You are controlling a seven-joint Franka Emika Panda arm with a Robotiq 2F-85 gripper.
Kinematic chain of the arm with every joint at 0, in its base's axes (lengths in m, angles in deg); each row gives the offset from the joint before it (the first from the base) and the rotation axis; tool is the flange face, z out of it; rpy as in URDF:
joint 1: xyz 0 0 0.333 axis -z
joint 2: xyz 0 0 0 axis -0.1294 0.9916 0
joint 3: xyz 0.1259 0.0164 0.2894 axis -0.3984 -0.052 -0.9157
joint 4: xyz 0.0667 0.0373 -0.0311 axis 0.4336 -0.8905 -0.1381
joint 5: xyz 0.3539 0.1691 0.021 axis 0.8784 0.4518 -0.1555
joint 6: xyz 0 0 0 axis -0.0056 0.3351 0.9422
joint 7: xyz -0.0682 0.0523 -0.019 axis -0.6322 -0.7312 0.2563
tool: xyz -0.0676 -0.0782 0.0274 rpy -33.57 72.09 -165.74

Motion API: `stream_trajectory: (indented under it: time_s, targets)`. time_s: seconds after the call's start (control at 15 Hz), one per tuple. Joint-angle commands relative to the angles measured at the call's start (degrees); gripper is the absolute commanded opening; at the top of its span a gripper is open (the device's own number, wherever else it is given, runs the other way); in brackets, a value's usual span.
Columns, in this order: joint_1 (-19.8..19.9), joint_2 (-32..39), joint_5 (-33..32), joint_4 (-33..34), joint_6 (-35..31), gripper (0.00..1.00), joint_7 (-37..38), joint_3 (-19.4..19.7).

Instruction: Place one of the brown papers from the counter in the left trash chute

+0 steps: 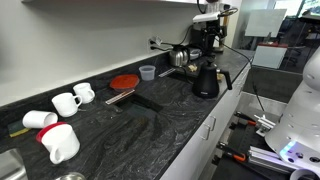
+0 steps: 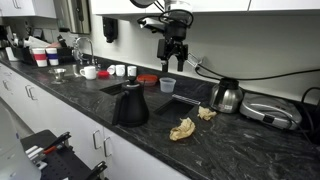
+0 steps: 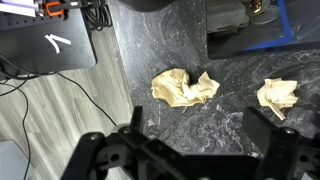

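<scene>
Two crumpled brown papers lie on the dark stone counter near its front edge, one larger and one smaller. The wrist view shows both, the larger paper in the middle and the smaller paper at the right. My gripper hangs high above the counter, behind the papers, open and empty. In the wrist view its fingers are spread wide below the larger paper, well clear of it. Two dark rectangular openings, one and another, are set in the counter.
A black kettle stands left of the papers and a silver kettle behind them. A small cup, a red plate and white mugs sit further left. The counter edge and floor are close to the papers.
</scene>
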Motion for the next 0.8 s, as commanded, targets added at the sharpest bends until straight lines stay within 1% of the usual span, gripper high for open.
stream_trajectory:
  time_s: [0.0,0.53,0.73]
  targets:
    - [-0.98,0.03,-0.08,0.23,0.23,1.00,0.34,0.82]
    - [-0.99,0.03,-0.09,0.29,0.26,1.00,0.55,0.81]
    - [-0.54,0.42,1.12,0.47,-0.84,1.00,-0.55,1.99]
